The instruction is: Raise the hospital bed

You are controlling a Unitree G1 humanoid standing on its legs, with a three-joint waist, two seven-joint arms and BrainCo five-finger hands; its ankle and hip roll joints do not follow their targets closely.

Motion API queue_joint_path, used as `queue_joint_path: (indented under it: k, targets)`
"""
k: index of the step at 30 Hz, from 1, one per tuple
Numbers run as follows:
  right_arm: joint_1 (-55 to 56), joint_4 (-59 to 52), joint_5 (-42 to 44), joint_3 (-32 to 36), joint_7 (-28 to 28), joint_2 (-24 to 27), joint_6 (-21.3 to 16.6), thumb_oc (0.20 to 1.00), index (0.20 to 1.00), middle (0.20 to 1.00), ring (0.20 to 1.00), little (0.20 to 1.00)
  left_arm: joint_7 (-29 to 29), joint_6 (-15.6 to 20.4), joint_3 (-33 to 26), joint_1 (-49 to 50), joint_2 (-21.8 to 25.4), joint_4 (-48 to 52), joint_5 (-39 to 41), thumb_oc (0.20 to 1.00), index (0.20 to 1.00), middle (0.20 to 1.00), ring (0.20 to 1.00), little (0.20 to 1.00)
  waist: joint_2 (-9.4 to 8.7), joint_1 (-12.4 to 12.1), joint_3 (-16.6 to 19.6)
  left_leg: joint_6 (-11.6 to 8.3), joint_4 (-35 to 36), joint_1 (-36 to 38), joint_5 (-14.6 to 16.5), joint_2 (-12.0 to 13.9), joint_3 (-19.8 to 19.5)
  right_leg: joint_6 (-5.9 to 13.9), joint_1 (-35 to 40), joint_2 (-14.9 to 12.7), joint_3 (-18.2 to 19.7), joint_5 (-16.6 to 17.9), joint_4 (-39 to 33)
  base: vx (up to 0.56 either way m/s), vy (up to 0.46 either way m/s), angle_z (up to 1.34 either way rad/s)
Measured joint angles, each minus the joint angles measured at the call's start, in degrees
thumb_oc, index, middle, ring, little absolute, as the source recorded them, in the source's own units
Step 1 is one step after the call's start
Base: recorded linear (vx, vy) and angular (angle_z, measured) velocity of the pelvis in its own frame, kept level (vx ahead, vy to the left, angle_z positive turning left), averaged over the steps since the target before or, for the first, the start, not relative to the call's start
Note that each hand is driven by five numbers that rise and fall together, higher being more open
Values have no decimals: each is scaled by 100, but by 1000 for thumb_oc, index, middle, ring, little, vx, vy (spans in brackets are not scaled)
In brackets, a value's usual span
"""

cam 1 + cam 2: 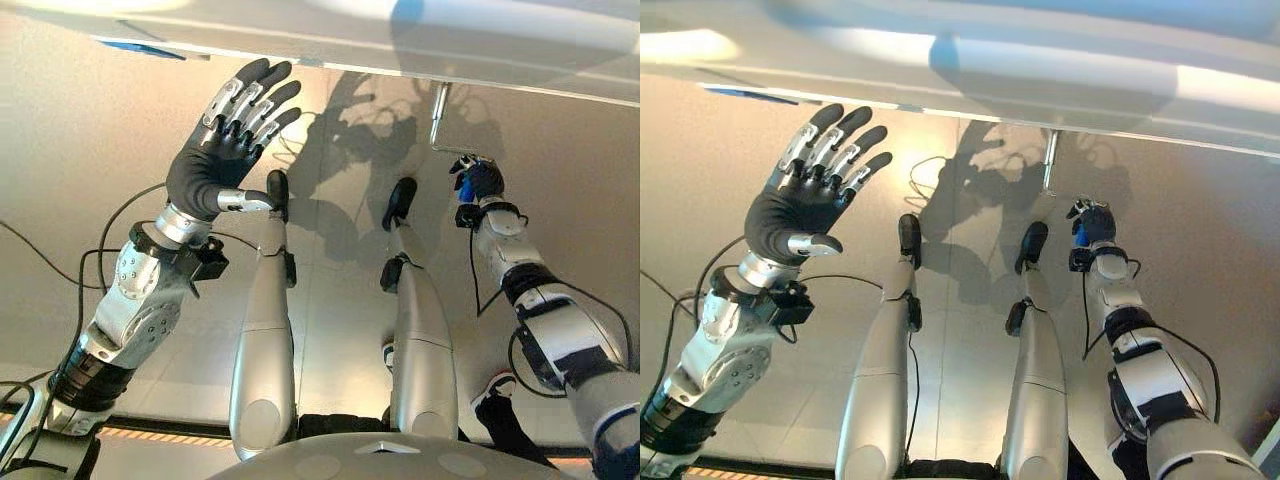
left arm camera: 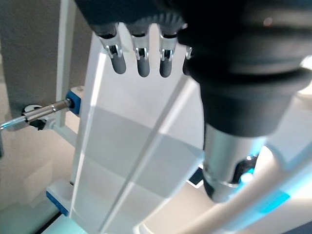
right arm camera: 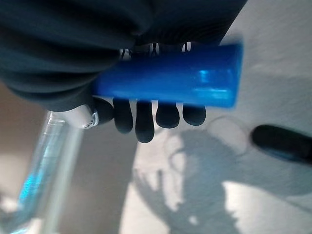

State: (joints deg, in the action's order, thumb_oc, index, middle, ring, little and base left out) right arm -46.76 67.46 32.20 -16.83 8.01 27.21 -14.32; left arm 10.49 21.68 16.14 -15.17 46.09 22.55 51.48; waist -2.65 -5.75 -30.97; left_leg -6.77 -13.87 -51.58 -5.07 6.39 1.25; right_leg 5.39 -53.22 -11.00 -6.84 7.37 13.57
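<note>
Right hand (image 3: 97,58) fingers grasp the crank's blue handle (image 3: 170,80) under the white bed (image 1: 400,30); left hand (image 1: 225,140) released.

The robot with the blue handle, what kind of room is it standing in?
Probably a hospital room or a practice ward. The white bed frame has a metal crank hanging under its edge, and the right hand is curled round the crank's blue handle. The left hand is raised open.

From where I sat, the hospital bed (image 1: 420,40) was cut off by the top edge, so I saw just its near edge. The right hand (image 1: 478,180) hid most of the blue crank handle (image 3: 165,80), and the metal crank rod (image 3: 53,161) was blurred.
</note>
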Motion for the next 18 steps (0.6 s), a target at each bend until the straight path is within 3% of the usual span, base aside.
queue_joint_path:
  k: [4,5,6,9,14,16,18]
  targets:
    - [-112,257,11,47,45,8,237,200,200,200,200,200,-1,1,14,-23,2,-147,1,1000,1000,1000,1000,1000,10,-129,-1,21,0,3,-16,-51,-17,16,34,-40,-25,-2,1,0,16,7]
    - [-107,256,11,47,57,8,238,351,351,351,351,351,-1,3,14,-19,-1,-191,0,1000,1000,1000,1000,1000,14,-146,-3,23,0,4,-19,-52,-19,16,40,-40,-32,-3,2,-2,9,4]
    - [-105,243,11,46,68,12,273,1000,1000,1000,1000,1000,-12,1,15,2,0,-274,-3,1000,1000,1000,1000,1000,23,-146,-3,26,0,5,-23,-50,-26,16,49,-40,-40,-3,2,0,0,0]
    - [-69,218,9,15,110,23,346,1000,1000,1000,1000,1000,-31,2,15,7,-16,-415,-77,1000,1000,1000,1000,1000,36,-139,-2,22,0,11,-27,-47,-28,15,56,-38,-44,-3,3,0,0,0]
    - [423,70,5,-10,-13,17,360,1000,1000,1000,1000,1000,-276,7,-24,89,7,-1131,-938,1000,1000,1000,1000,1000,80,-140,-6,15,101,418,-23,-44,-27,19,440,-38,-71,-20,-54,0,0,0]
    - [645,110,-39,-4,-12,9,387,1000,1000,1000,1000,1000,-629,42,97,0,402,-1484,-2245,1000,1000,1000,1000,1000,96,-132,-3,5,158,706,-21,-27,-19,16,738,-20,-103,-22,-118,0,0,0]
    - [912,91,-145,-9,-7,-63,404,1000,1000,1000,1000,1000,-868,118,129,6,317,-1994,-2870,1000,1000,1000,1000,1000,126,-76,17,0,239,1063,-12,-35,-8,28,1093,-27,-114,-23,-210,-8,15,0]
